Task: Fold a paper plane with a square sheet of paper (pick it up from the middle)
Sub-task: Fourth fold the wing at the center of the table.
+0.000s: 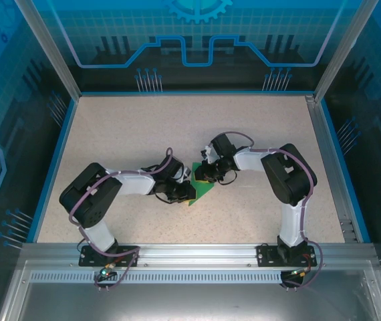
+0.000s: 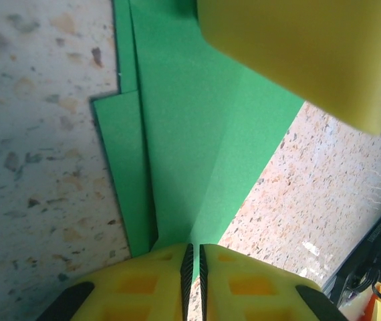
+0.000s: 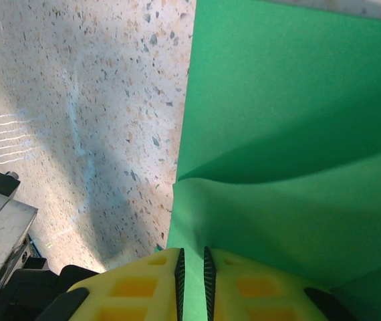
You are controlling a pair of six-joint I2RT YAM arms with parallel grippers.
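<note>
Top view: green paper (image 1: pixel 204 191) mid-table, between left gripper (image 1: pixel 186 194) and right gripper (image 1: pixel 201 178); bare table (image 1: pixel 144 134) all round. Left wrist: jaws slightly apart over the paper's folded corner, layered edges stepping leftward. Right wrist: jaws pinched on a raised fold, open tabletop to the left.

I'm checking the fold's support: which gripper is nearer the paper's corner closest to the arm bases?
Left. The left gripper is right beside that corner. The right gripper pinches a raised fold in the paper, farther from the corner.
</note>
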